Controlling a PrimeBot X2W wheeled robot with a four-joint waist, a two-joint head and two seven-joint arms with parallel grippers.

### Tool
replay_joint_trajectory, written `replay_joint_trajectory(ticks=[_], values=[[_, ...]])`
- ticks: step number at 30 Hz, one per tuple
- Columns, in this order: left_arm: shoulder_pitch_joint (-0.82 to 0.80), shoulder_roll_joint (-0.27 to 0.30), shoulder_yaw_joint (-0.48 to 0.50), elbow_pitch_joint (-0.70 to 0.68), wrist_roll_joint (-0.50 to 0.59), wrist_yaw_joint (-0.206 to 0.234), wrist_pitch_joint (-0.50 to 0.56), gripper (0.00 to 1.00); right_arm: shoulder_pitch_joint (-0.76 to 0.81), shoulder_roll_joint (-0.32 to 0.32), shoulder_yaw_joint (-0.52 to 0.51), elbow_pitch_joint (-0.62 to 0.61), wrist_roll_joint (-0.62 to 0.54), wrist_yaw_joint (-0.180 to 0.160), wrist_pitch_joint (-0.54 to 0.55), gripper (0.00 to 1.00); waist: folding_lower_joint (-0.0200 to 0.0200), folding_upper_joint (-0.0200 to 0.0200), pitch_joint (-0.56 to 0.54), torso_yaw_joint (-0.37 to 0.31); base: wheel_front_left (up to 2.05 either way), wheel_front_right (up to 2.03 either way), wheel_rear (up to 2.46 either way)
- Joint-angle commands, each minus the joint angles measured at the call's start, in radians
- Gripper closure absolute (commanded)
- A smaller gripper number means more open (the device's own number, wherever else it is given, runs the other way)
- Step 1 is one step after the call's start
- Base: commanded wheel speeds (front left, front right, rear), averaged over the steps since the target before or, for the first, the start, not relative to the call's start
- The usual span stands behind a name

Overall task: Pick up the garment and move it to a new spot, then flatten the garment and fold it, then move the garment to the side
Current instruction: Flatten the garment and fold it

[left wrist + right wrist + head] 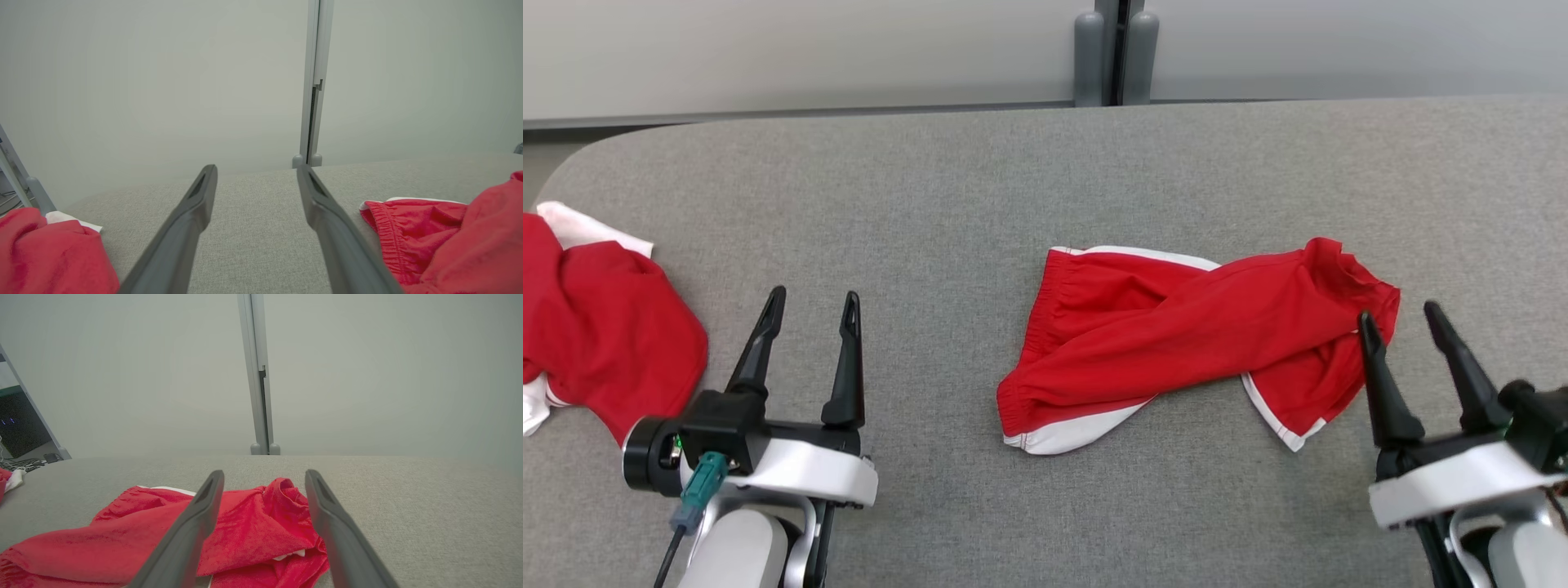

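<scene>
The left pincer (814, 294) and right pincer (1397, 312) gape empty (red shorts (1176, 335) near the right).

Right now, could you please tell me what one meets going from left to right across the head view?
red heap → left gripper → shorts → right gripper
</scene>
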Motion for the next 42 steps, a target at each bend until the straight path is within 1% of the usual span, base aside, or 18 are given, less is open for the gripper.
replay_joint_trajectory(ticks=[1,5,11,18,24,28,30,31,36,42], values=[[0.017,0.008,0.004,0.003,0.007,-0.004,-0.001,0.00,0.033,0.009,-0.005,-0.017,-0.010,0.000,0.015,0.00,0.0000,0.0000,-0.019,-0.008,0.00,0.00,0.00],[0.041,0.012,0.006,0.008,0.006,-0.004,-0.001,0.00,0.091,0.035,-0.017,-0.057,-0.022,0.000,0.044,0.00,0.0000,0.0000,-0.032,-0.014,0.00,0.00,0.00],[0.053,0.017,0.005,0.009,0.002,-0.002,-0.001,0.00,0.115,0.052,-0.031,-0.091,-0.032,0.000,0.065,0.00,0.0000,0.0000,-0.031,-0.015,0.00,0.00,0.00],[0.044,0.018,0.002,0.007,0.000,-0.003,-0.001,0.00,0.113,0.057,-0.037,-0.100,-0.037,0.000,0.073,0.00,0.0000,0.0000,-0.025,-0.013,0.00,0.00,0.00],[0.034,0.016,0.001,0.004,0.001,-0.003,-0.001,0.00,0.095,0.047,-0.047,-0.084,-0.026,0.000,0.073,0.00,0.0000,0.0000,-0.014,-0.011,0.00,0.00,0.00],[0.024,0.015,0.001,-0.002,0.005,-0.001,-0.001,0.00,0.077,0.039,-0.052,-0.049,-0.024,0.000,0.079,0.00,0.0000,0.0000,0.002,-0.009,0.00,0.00,0.00],[0.018,0.013,0.000,-0.004,0.008,0.000,-0.001,0.00,0.054,0.028,-0.052,-0.013,-0.019,0.000,0.084,0.00,0.0000,0.0000,0.017,-0.007,0.00,0.00,0.00],[0.006,0.010,-0.002,-0.007,0.009,0.000,-0.001,0.00,0.024,0.018,-0.046,0.037,-0.014,0.000,0.087,0.00,0.0000,0.0000,0.036,-0.004,0.00,0.00,0.00],[-0.022,-0.003,-0.014,-0.002,0.019,-0.008,-0.001,0.00,-0.067,-0.012,-0.014,0.173,-0.009,0.000,0.067,0.00,0.0000,0.0000,0.080,0.009,0.00,0.00,0.00],[-0.047,-0.018,-0.014,0.004,0.026,-0.012,-0.001,0.00,-0.160,-0.034,0.051,0.295,0.012,0.000,0.052,0.00,0.0000,0.0000,0.111,0.014,0.00,0.00,0.00]])
